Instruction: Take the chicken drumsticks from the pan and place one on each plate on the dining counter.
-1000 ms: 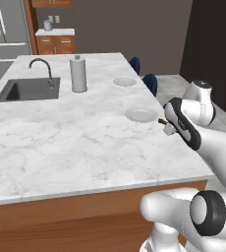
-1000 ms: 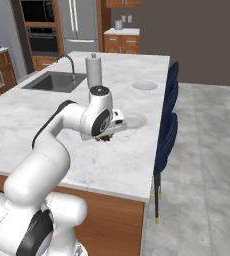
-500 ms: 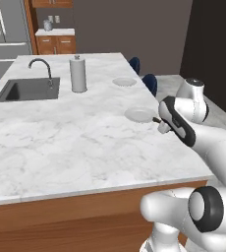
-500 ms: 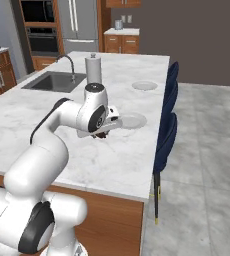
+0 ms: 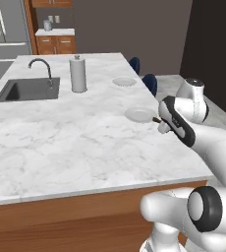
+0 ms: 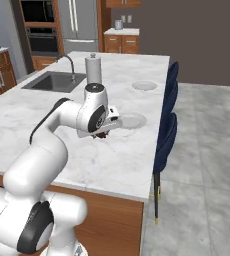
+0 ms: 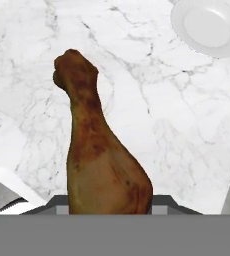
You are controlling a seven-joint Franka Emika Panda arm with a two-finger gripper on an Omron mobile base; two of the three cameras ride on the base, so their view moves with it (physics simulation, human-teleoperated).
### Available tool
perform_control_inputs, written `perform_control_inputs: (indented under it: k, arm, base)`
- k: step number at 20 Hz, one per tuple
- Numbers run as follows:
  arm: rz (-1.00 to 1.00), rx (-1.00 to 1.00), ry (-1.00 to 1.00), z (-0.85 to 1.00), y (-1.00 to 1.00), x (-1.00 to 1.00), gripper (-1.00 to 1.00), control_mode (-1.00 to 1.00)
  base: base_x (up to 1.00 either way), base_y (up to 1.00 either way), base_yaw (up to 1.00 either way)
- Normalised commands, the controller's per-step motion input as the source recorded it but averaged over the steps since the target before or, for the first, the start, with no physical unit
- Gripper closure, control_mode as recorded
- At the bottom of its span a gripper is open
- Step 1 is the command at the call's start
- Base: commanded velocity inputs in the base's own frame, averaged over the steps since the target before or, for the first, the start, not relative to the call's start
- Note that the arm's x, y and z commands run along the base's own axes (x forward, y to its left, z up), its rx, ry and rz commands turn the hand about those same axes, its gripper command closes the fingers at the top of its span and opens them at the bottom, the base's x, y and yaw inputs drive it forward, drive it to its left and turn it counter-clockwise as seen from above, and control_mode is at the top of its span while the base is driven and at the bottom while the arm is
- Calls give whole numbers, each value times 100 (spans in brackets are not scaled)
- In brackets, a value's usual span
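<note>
Hand view: drumstick (image 7: 99, 155) held in gripper (image 7: 107, 202), thick end at jaws, bone end pointing out over marble surface (image 7: 47, 60). Right base view: gripper (image 6: 103, 134) well above surface, still short of near plate (image 6: 131, 120); far plate (image 6: 144, 85) well apart.

One chicken drumstick (image 7: 99, 155) is in view, and one bench (image 5: 61, 142) of white veined marble. Two pale plates lie on it, a nearer plate (image 5: 140, 114) and a farther plate (image 5: 124, 81), together with one upright grey cylinder (image 5: 78, 74), one dark sink (image 5: 29, 89) and one curved tap (image 5: 40, 65). Along the bench's edge stand three blue chairs (image 6: 165, 140), and at the back of the room there is one steel fridge (image 6: 77, 25) and one small jar (image 6: 118, 24) on a far counter.
</note>
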Motion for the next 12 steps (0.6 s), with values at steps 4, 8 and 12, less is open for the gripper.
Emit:
perform_control_inputs:
  k: [4,8,12]
  arm:
    - [-1,0,1,-3,-3,30,100,-100]
    - [-4,0,5,-11,-6,92,100,-100]
    - [-3,0,10,-14,-3,100,100,-100]
  base:
    - [16,-2,0]
    - [0,0,0]
    - [0,0,0]
